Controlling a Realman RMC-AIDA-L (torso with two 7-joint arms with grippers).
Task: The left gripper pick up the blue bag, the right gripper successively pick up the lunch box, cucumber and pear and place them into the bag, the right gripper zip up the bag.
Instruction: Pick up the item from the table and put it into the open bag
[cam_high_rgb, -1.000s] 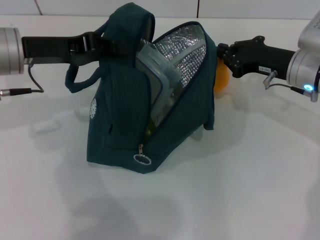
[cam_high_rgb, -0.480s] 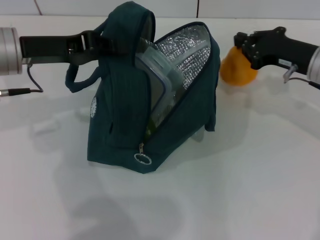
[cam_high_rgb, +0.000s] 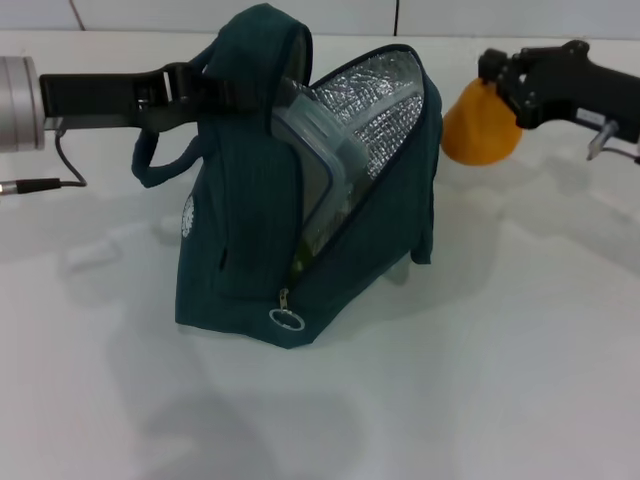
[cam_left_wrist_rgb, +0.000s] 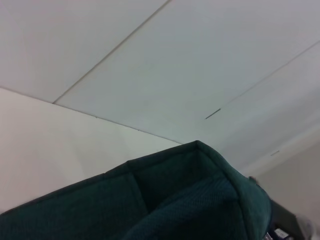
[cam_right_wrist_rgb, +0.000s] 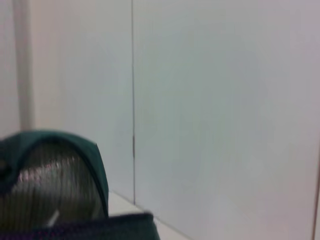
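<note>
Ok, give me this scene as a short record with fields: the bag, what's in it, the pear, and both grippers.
bag: blue bag upright on the white table, mouth open, silver lining showing
zipper: undone, ring pull low at the front
inside bag: lunch box standing on edge; something green shows below it
pear: pear outside the bag, off to its right, held
left gripper: left gripper at the bag's handle, holding it up
right gripper: right gripper shut on the pear
</note>
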